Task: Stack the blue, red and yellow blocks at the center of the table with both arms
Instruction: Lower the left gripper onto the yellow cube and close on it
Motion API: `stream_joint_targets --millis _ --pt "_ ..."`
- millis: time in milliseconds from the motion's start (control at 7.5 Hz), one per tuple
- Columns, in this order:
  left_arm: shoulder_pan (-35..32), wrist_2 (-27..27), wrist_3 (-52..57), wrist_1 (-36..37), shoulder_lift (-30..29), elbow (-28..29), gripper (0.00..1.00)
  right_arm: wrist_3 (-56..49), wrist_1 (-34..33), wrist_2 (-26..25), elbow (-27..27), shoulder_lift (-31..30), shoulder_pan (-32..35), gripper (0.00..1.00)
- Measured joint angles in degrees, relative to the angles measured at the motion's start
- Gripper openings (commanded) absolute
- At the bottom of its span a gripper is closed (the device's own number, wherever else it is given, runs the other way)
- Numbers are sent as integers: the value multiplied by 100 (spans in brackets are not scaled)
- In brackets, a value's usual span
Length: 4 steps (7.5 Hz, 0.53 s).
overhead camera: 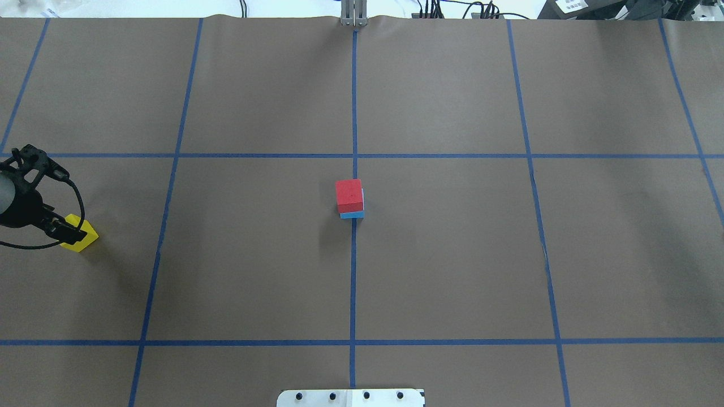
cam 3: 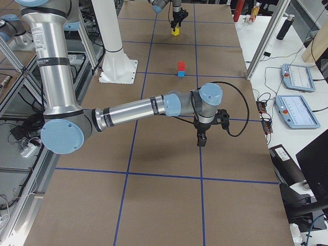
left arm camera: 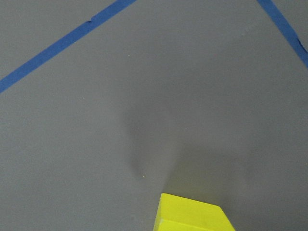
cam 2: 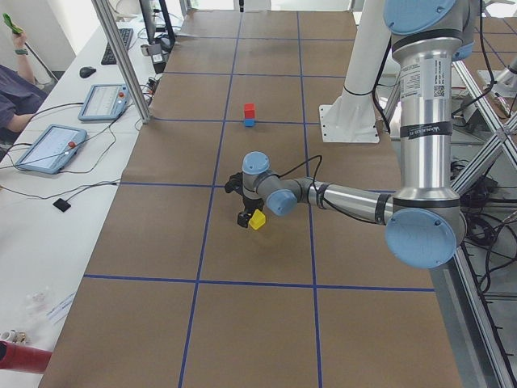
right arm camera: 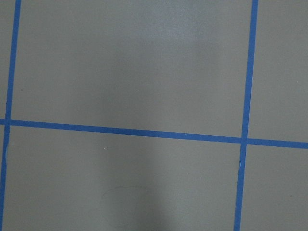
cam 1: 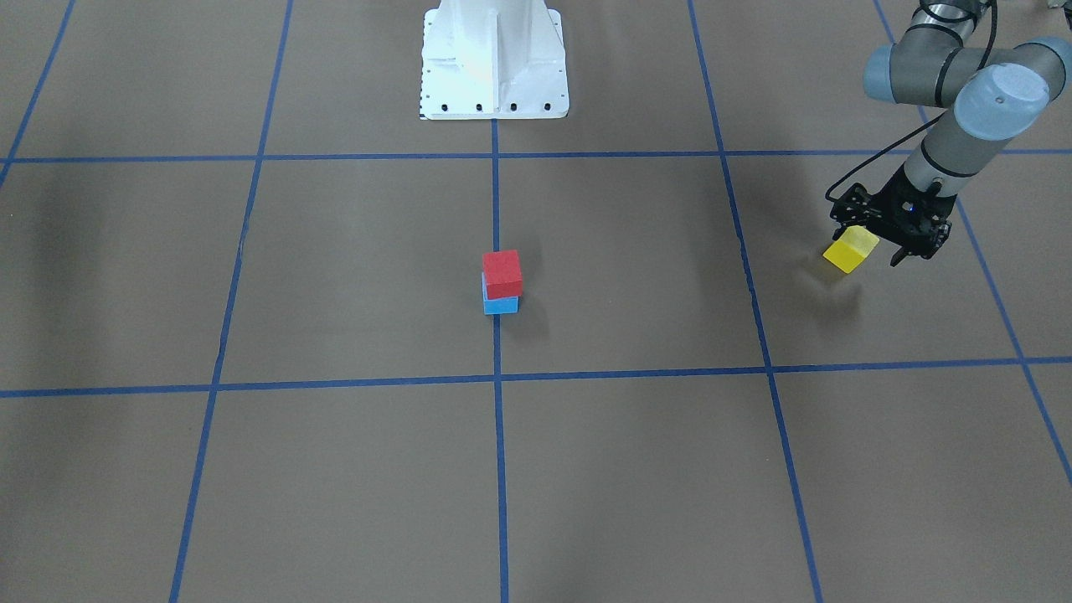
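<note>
A: What is happening on the table?
B: The left arm is reaching out over its own side, its jaws open over the yellow block, though I cannot tell from its shadow whether the block is resting on the surface. I cannot tell how the right arm's jaws are standing.
A: And the target?
B: The red block is sitting on the blue block at centre, well apart toward the robot's right. The yellow block is looking plain, cube-like, turned cornerwise to the grid.

Wide table surrounds the lone red-on-blue stack.
</note>
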Motion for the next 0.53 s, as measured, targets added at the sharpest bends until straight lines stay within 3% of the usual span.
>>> stream_joint_targets --millis 133,267,400,533 --pt "38 -1 -3 0 -2 4 100 -4 0 0 1 0 0 100" --pt "76 -1 -6 0 -3 6 92 -8 0 0 2 0 0 100" --pt "109 -1 -10 2 -6 7 28 -12 0 0 2 0 0 100" --pt "143 -3 -15 6 -7 4 0 -11 0 0 2 0 0 99"
